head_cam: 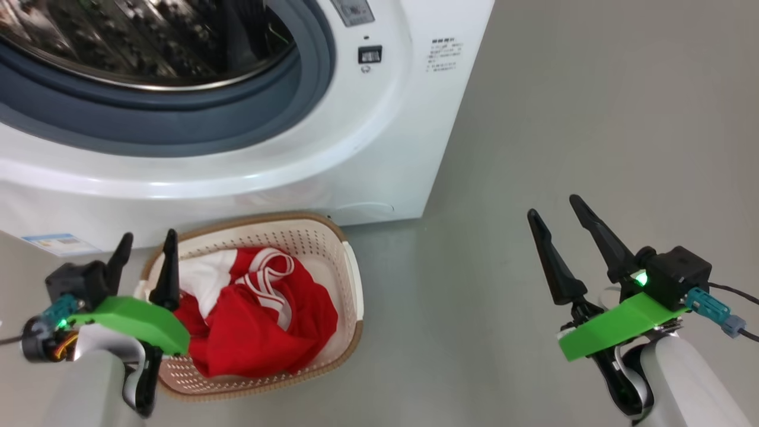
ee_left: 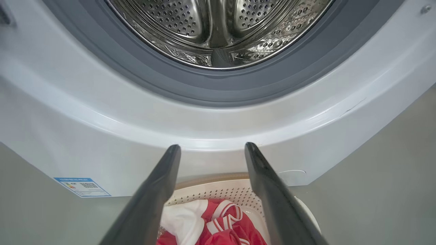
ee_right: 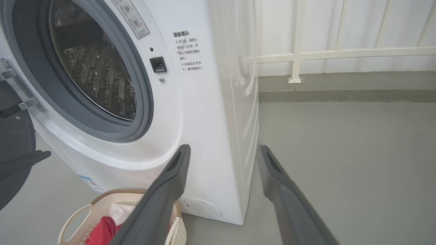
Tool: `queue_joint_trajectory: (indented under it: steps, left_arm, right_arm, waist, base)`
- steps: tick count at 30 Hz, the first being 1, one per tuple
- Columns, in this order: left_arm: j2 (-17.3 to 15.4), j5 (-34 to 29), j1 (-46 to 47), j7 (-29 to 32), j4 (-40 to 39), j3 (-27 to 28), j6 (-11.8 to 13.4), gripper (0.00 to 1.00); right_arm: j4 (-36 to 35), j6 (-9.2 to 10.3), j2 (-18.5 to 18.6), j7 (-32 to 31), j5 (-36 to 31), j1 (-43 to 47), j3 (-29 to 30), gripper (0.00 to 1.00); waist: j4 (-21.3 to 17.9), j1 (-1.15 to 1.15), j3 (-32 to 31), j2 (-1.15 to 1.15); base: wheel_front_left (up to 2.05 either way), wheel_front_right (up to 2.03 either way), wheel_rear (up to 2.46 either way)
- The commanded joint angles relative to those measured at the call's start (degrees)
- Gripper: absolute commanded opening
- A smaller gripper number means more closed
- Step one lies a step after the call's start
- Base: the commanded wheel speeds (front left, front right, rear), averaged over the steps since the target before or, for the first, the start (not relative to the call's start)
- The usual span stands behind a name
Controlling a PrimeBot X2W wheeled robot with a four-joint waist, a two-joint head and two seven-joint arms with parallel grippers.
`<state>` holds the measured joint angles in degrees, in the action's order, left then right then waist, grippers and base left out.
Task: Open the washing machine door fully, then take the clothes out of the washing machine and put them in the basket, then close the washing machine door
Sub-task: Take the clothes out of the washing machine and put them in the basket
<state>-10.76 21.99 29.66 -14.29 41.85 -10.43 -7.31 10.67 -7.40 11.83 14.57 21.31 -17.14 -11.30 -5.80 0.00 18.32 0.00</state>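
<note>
As red fabric clothes [head_cam: 255,332] lay in the cream perforated basket [head_cam: 351,279], left hand [head_cam: 149,234] and right hand [head_cam: 552,205] gaped empty; the black-rimmed door [ee_right: 13,136] seemingly needed one steady push.

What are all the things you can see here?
washing machine: one, white, behind the basket
drum: one, shiny silver, inside the machine
washing machine door: one, black, swung open beside the opening
basket: one, cream with brown rim, on the floor
clothes: one pile, red and white, in the basket
label: one, blue, low on the machine's front
railing: one, white, beyond the machine
floor: grey, all around
left end effector: one, dark fingers, open, by the basket's edge
right end effector: one, dark fingers, open, over the floor
</note>
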Motion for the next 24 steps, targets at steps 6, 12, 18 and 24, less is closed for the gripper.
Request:
queue_joint_trajectory:
  steps: [6, 12, 18, 24]
  left_arm:
    - [-1.0, -3.8, -6.1, -0.7, -9.6, 7.0, -0.2, 1.0]
    - [0.2, -6.5, -12.4, -0.7, -17.3, 11.2, -0.2, 1.0]
    - [1.4, -7.8, -18.1, -0.7, -23.8, 13.9, -0.2, 1.0]
    - [2.3, -8.2, -23.0, -0.7, -29.1, 15.9, -0.2, 1.0]
  right_arm:
    - [-1.1, -0.09, 1.3, 0.4, 0.8, 3.2, -0.2, 1.0]
    - [-1.4, -0.09, 2.0, 0.4, 1.0, 5.5, 0.7, 1.0]
    - [-1.7, -0.09, 2.2, 0.4, 1.1, 7.6, 1.3, 1.0]
    - [-2.1, -0.09, 2.3, 0.4, 1.2, 9.4, 2.3, 1.0]
  waist:
    - [1.2, 0.0, -4.7, 0.0]
    - [1.5, 0.0, -7.0, 0.0]
    - [1.7, 0.0, -8.9, 0.0]
    - [1.7, 0.0, -9.9, 0.0]
  base:
    - [0.0, 0.0, 0.0]
    - [0.0, 0.0, 0.0]
    - [0.0, 0.0, 0.0]
    - [0.0, 0.0, 0.0]
